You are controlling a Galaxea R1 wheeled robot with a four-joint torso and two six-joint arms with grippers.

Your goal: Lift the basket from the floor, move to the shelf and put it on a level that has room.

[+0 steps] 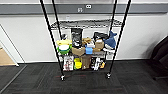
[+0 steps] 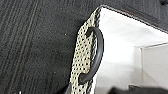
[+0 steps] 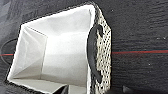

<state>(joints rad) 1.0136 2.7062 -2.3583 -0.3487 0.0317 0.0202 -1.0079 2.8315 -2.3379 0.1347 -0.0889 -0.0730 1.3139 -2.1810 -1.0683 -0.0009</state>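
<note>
Ahead against the wall stands the shelf (image 1: pixel 85 47); the basket (image 3: pixel 60 55) stands on the floor (image 2: pixel 32 47), not yet held. Both grippers are open. Next: grip and lift the basket.

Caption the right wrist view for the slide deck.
Empty basket with cream lining and dark handle, seen from above over dark grey carpet crossed by a red line.
</note>
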